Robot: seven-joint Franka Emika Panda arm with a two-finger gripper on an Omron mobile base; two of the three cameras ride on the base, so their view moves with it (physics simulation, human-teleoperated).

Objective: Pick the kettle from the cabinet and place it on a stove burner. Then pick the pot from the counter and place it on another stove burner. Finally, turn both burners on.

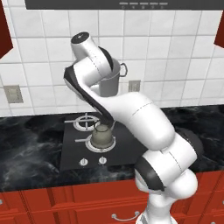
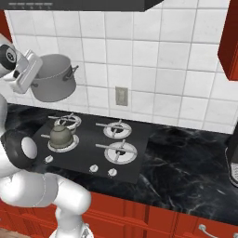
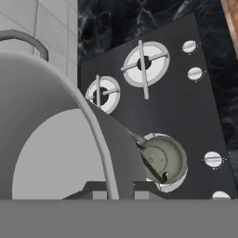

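The grey pot (image 2: 55, 82) hangs tilted in the air against the tiled wall, above the back left of the black cooktop (image 2: 83, 155). My gripper (image 2: 35, 69) is shut on its rim. In the hand view the pot wall (image 3: 51, 139) looms large at the left, with the rim pinched between my gripper (image 3: 113, 188) fingertips. In the left base view my arm covers part of the pot (image 1: 111, 82). The grey-green kettle (image 2: 61, 135) sits on the front left burner, also seen as kettle (image 1: 102, 134) and kettle (image 3: 160, 160). The other burners, such as the back left one (image 2: 65, 122), are bare.
White knobs (image 2: 93, 168) line the cooktop's front edge. Black marbled counter (image 2: 186, 153) spreads on both sides. A wall socket (image 2: 122, 96) is in the tiles, a range hood (image 2: 79, 4) hangs overhead, a red cabinet (image 2: 230, 42) is at the right, and red drawers (image 1: 65, 197) lie below.
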